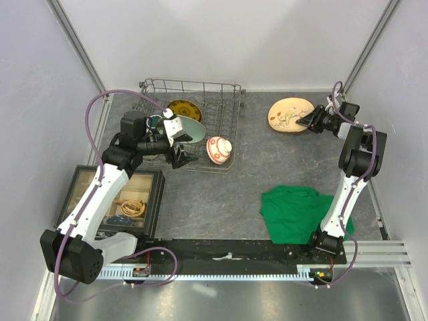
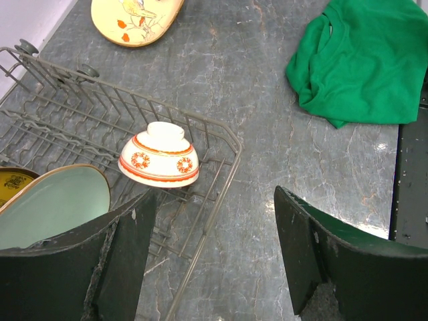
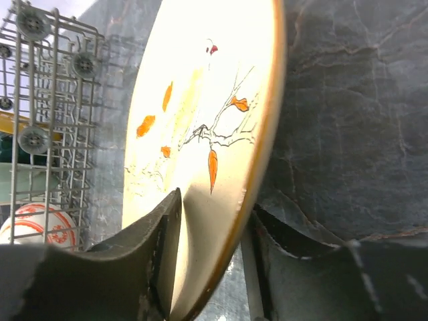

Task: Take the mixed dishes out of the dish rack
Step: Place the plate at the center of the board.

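The grey wire dish rack [image 1: 227, 93] stands at the back left. In it are a yellow-patterned plate [image 1: 182, 108], a pale mint-green plate [image 1: 187, 128] and an upturned red-and-white bowl [image 1: 219, 150]. A dark green mug [image 1: 154, 122] shows partly behind my left wrist. The beige cup is hidden. My left gripper [image 1: 182, 159] is open and empty over the rack's front rim [image 2: 231, 140], beside the bowl [image 2: 160, 157]. My right gripper [image 1: 309, 122] is partly open and opening at the rim of the cream plate [image 1: 289, 112], which is tilted on the table at the back right [image 3: 200, 114].
A green cloth [image 1: 297, 210] lies crumpled at the front right, beside the right arm's base. A black-framed compartment tray [image 1: 152, 200] sits at the front left under the left arm. Grey walls close in the back and sides.
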Controlling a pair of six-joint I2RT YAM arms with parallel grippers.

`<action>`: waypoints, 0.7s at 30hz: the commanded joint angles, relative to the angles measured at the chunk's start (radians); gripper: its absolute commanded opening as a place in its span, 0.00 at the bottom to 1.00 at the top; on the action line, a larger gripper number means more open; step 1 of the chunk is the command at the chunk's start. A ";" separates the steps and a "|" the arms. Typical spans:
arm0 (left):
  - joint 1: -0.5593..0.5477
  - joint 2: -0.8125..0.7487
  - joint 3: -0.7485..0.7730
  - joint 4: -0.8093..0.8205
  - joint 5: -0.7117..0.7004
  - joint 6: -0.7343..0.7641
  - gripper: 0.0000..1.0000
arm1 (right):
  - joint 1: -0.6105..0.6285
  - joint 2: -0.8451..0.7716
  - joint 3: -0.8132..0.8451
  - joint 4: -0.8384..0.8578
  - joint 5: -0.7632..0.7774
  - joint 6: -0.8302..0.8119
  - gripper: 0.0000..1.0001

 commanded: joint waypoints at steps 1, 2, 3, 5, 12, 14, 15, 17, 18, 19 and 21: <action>0.003 -0.019 -0.002 0.026 0.005 0.033 0.77 | 0.003 -0.006 0.053 0.018 -0.021 -0.052 0.49; 0.003 -0.021 -0.002 0.028 0.005 0.033 0.78 | 0.003 -0.007 0.055 0.014 -0.018 -0.058 0.50; 0.003 -0.022 -0.002 0.026 0.005 0.033 0.77 | 0.003 -0.007 0.059 0.001 -0.015 -0.067 0.52; 0.003 -0.024 -0.004 0.026 0.005 0.032 0.77 | 0.001 -0.007 0.064 -0.014 -0.008 -0.078 0.61; 0.003 -0.034 -0.013 0.013 -0.005 0.052 0.77 | 0.003 -0.030 0.099 -0.124 0.038 -0.141 0.70; 0.005 -0.039 -0.021 0.011 -0.008 0.056 0.77 | 0.003 -0.045 0.102 -0.150 0.061 -0.172 0.71; 0.003 -0.039 -0.022 0.011 -0.008 0.059 0.77 | 0.003 -0.049 0.113 -0.179 0.068 -0.181 0.71; 0.003 -0.042 -0.028 0.011 -0.009 0.062 0.77 | 0.003 -0.061 0.121 -0.228 0.084 -0.214 0.72; 0.003 -0.042 -0.030 0.013 -0.011 0.065 0.77 | 0.003 -0.064 0.130 -0.244 0.100 -0.225 0.72; 0.003 -0.044 -0.033 0.011 -0.011 0.065 0.78 | 0.004 -0.068 0.134 -0.261 0.110 -0.236 0.73; 0.003 -0.041 -0.034 0.011 -0.011 0.070 0.77 | 0.003 -0.081 0.141 -0.298 0.133 -0.267 0.73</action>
